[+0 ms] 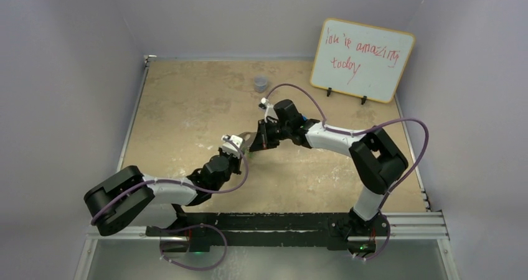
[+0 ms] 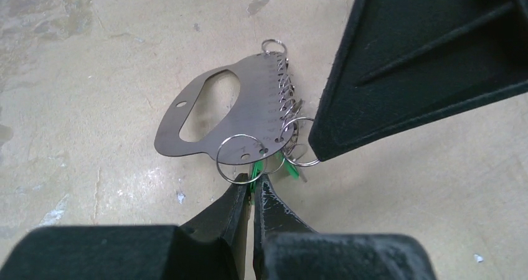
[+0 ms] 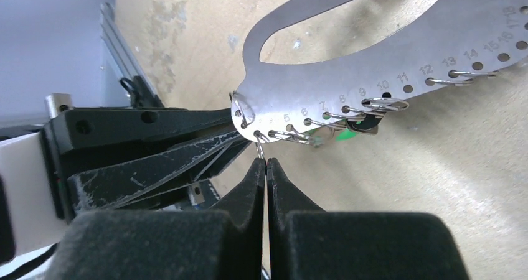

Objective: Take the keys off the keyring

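Observation:
The keyring (image 2: 249, 99) is a flat silver plate with a D-shaped opening, numbered holes and small split rings along one edge. It hangs between my two grippers just above the table. The keys (image 2: 291, 170) with green heads hang under that edge, mostly hidden; they also show in the right wrist view (image 3: 341, 134). My left gripper (image 2: 252, 183) is shut on one green key head (image 2: 255, 169). My right gripper (image 3: 266, 162) is shut on a small split ring (image 3: 258, 144) at the plate's end. In the top view the left gripper (image 1: 240, 145) and the right gripper (image 1: 257, 139) meet at mid-table.
A small grey cup (image 1: 260, 83) stands at the back of the table. A whiteboard (image 1: 361, 59) with red writing leans at the back right. The tan table (image 1: 187, 106) has a metal rail along its left edge (image 1: 132, 124).

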Robot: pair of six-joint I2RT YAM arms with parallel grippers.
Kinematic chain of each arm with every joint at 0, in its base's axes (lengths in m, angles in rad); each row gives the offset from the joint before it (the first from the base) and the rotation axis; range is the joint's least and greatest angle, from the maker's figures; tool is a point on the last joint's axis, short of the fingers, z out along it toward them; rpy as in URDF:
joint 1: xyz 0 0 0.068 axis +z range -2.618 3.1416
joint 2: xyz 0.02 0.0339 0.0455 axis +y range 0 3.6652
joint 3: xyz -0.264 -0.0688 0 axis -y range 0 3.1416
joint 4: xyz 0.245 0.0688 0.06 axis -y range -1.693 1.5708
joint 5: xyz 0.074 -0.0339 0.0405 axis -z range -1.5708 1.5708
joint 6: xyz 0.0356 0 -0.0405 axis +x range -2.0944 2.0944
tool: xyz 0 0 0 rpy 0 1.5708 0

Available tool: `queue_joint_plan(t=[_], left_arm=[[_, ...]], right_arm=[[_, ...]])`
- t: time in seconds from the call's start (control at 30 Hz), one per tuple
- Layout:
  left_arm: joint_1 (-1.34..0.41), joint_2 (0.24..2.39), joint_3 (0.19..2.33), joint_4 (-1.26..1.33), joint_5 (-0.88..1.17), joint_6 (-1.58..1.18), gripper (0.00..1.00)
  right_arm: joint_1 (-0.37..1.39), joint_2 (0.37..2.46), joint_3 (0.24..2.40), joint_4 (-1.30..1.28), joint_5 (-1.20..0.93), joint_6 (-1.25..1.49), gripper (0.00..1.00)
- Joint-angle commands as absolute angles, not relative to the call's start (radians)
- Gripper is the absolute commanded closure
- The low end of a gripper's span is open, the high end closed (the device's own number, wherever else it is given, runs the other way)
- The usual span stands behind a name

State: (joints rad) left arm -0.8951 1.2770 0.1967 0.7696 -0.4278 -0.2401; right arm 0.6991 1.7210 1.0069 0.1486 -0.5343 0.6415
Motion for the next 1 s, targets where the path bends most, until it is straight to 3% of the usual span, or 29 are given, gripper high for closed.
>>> queue_joint_plan(t=[0.0, 0.2, 0.63, 0.97], left_arm=[[-0.884, 1.294, 0.235, 0.811, -0.38, -0.146, 1.0], [-0.882, 1.253, 0.211, 0.857, -0.4, -0.161, 1.0], [-0.879, 1.391, 0.264, 0.894, -0.201, -0.238, 1.0], [-0.865, 1.335, 0.228, 0.914, -0.235, -0.284, 1.0]], right_arm=[[0.695, 1.773, 1.098, 0.01, -0.589, 0.48, 1.0], [0.73, 1.845, 1.153, -0.088, -0.598, 0.371, 1.0], [0.815, 1.922, 1.27, -0.157, -0.543, 0.308, 1.0], [0.834, 1.94, 1.272, -0.239, -0.48, 0.235, 1.0]])
